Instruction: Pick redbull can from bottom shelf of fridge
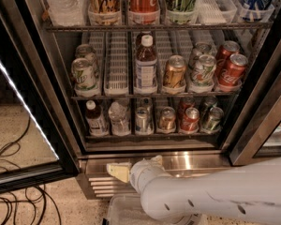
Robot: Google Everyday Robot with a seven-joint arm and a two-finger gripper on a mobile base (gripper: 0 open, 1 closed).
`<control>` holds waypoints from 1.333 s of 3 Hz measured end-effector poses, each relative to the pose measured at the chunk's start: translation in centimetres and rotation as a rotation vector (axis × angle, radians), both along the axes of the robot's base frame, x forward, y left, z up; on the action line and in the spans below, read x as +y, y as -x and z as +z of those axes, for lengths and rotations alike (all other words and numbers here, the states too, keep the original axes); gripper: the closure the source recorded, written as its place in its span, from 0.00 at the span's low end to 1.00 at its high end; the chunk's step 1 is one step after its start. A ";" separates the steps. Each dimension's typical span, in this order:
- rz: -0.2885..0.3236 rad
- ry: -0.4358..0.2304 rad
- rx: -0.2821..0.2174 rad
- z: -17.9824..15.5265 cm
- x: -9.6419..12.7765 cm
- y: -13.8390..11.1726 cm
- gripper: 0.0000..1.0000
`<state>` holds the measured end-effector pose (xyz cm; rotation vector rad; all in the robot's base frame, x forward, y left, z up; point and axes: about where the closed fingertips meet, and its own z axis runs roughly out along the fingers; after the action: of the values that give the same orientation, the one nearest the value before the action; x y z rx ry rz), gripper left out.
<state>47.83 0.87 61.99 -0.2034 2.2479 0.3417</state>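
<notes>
The fridge [192, 161] stands open in front of me, with its ribbed steel base panel low in the view. On the bottom shelf [154, 136] stand two small bottles at the left, then a row of short cans. The redbull can [142, 120] is the slim silver can third from the left, next to the clear bottle [118, 118] and a gold can [167, 119]. My gripper [119, 171] is at the end of the white arm. It is in front of the base panel, below the bottom shelf and a little left of the redbull can, apart from it.
The glass door [18, 107] hangs open at the left, with black cables [9, 182] on the floor below it. The middle rack holds soda cans, red Coke cans [230, 69] and a tall brown bottle [145, 64]. The black door frame [262, 121] is at the right.
</notes>
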 end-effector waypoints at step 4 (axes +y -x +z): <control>-0.153 -0.061 -0.115 -8.3 4.9 -5.0 0.00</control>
<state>52.86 5.80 53.73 -0.0178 2.1211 0.3079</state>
